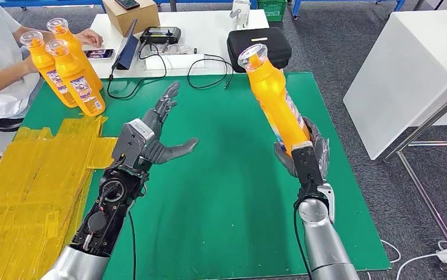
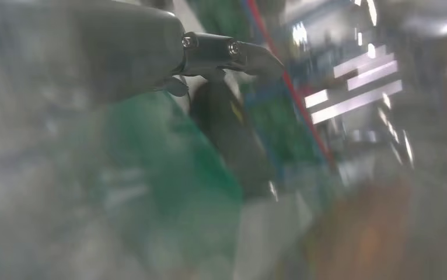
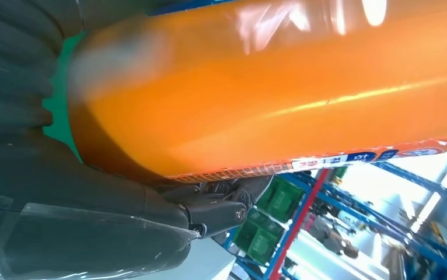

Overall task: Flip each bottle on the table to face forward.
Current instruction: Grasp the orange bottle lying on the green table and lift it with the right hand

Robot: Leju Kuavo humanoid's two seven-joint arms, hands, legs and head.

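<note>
Bottle (image 1: 272, 96) gripped in the right hand (image 1: 306, 153), raised over the right of the green counter (image 1: 227, 204).
Left hand (image 1: 157, 131) hovers spread and empty at centre-left; three more bottles (image 1: 69, 70) stand at the far left corner, beside a person's hand (image 1: 87, 38).

Grey carpet floor (image 1: 349, 41) surrounds white tables (image 1: 408, 64) and blue shelving (image 3: 303, 221).
</note>
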